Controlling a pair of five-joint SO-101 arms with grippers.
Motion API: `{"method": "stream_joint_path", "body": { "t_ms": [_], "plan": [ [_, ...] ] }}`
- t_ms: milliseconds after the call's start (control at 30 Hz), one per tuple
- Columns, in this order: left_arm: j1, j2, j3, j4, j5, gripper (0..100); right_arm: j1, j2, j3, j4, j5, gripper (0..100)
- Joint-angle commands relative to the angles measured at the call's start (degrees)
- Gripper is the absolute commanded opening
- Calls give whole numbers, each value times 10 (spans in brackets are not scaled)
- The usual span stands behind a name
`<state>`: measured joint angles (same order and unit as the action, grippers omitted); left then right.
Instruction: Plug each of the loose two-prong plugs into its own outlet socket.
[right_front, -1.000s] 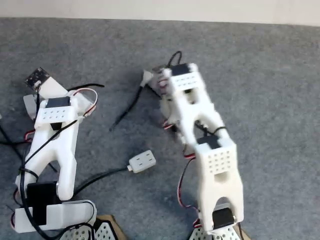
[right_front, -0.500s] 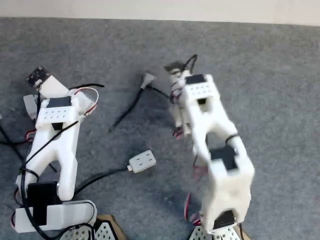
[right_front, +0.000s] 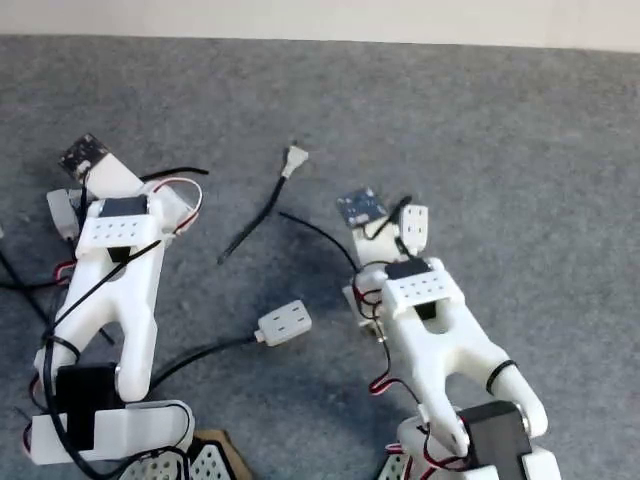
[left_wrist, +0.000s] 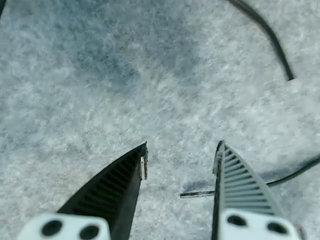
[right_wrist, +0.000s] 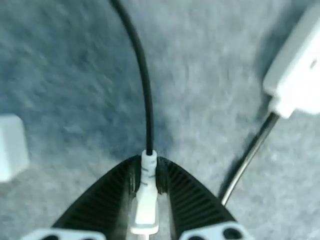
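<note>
We record the right claw (right_wrist: 146, 162) closed on a white plug (right_wrist: 145, 207), whose black cable (right_wrist: 142, 85) runs away from the claw across the desk (right_front: 540, 150). Compared with one second ago, the right arm (right_front: 440, 335) has drawn back from the far middle of the desk toward its base, trailing that cable. We note the second plug (right_front: 295, 158) lying loose where it lay before, well apart from the white outlet socket (right_front: 284, 322), which has not moved. The left claw (left_wrist: 182, 150) stands partly open above the desk, holding nothing. The left arm (right_front: 110, 290) is unchanged.
</note>
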<state>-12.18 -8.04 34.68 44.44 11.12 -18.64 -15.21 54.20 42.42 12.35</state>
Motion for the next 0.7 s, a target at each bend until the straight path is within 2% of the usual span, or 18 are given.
{"method": "stream_joint_path", "body": {
  "t_ms": [0,233,433,600,667],
  "plan": [
    [7,-20,-2,-6,2,232,20,-27,11,-9,-6,5],
    [10,-20,-1,-6,2,232,56,-27,19,-6,-36,11],
    [10,-20,-3,-6,2,232,57,-27,19,-5,-39,12],
    [10,-20,-1,-6,2,232,54,-27,30,-6,-39,121],
    [10,-20,0,-6,2,232,53,-27,32,-7,-39,134]
  ]
}}
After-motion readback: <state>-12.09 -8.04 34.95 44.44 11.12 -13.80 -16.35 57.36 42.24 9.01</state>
